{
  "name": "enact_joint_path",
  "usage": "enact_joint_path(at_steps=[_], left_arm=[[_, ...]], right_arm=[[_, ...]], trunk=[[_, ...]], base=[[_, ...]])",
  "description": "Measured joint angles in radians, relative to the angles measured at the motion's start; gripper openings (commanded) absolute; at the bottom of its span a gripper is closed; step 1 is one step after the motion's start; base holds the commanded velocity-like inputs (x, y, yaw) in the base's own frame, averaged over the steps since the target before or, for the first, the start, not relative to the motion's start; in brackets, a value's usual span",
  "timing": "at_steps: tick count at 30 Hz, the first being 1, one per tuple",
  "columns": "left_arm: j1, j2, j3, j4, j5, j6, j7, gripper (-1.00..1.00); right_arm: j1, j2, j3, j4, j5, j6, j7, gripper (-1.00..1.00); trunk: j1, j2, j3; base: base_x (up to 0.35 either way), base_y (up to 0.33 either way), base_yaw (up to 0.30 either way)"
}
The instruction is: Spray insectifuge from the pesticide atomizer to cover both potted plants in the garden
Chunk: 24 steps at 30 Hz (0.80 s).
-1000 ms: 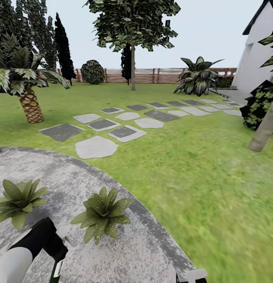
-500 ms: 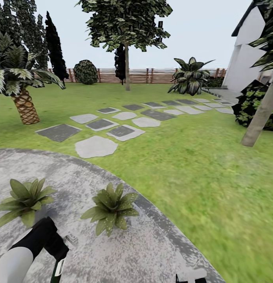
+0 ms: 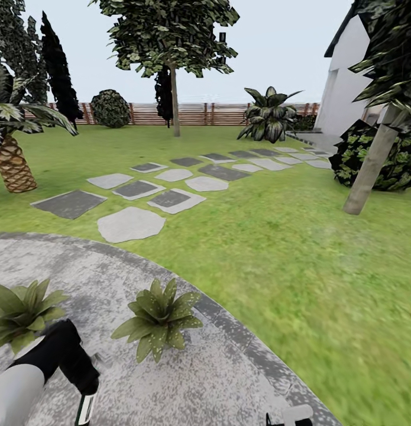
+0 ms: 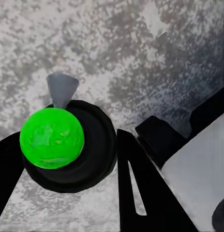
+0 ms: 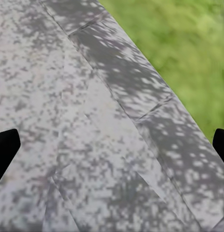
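Head view: left gripper (image 3: 87, 387) is clamped on the pesticide atomizer (image 3: 83, 409), w/ one potted plant (image 3: 159, 318) just ahead and to its right and the other (image 3: 19, 307) just ahead-left, both on the grey patio (image 3: 217, 378). Left wrist view: the fingers (image 4: 141, 193) pinch the bottle's black head, grey nozzle (image 4: 61, 90) aiming at bare paving, so spraying now would prob miss both plants. Right wrist view: right gripper (image 5: 112, 147) is spread wide w/ nothing between, above paving beside the lawn (image 5: 189, 43).
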Motion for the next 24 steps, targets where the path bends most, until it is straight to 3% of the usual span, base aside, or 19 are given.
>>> enact_joint_path(at_steps=[1, 3, 8, 13, 17, 24], left_arm=[[-0.023, 0.004, 0.001, -0.003, -0.062, 0.009, -0.031, -1.00], [-0.064, -0.001, 0.003, -0.005, -0.132, 0.061, -0.052, -1.00], [-0.099, -0.026, 0.001, 0.003, -0.143, 0.084, -0.062, -1.00], [-0.087, -0.054, 0.002, 0.011, -0.147, 0.084, -0.063, -1.00], [-0.078, -0.057, 0.002, 0.013, -0.145, 0.081, -0.056, -1.00], [-0.067, -0.059, 0.003, 0.001, -0.148, 0.082, -0.056, -1.00]], right_arm=[[0.000, -0.001, 0.000, 0.000, 0.000, 0.000, 0.000, 1.00], [0.000, -0.001, 0.000, 0.000, 0.001, 0.000, 0.000, 1.00], [0.000, -0.001, 0.000, 0.000, 0.001, 0.000, 0.000, 1.00], [0.000, -0.001, 0.002, 0.000, 0.000, 0.000, 0.000, 1.00], [0.000, -0.001, 0.002, 0.000, 0.001, 0.000, 0.000, 1.00], [0.000, -0.001, 0.001, -0.001, -0.001, 0.001, -0.001, 1.00]], trunk=[[0.000, 0.000, 0.000], [0.000, 0.000, 0.000], [0.000, 0.000, 0.000], [0.000, 0.000, 0.000], [0.000, 0.000, 0.000], [0.000, 0.000, 0.000]], base=[[0.000, 0.000, -0.002], [0.000, 0.000, 0.000], [0.000, 0.000, 0.000], [0.000, 0.000, 0.000], [0.000, 0.000, 0.000], [-0.026, 0.271, -0.093]])
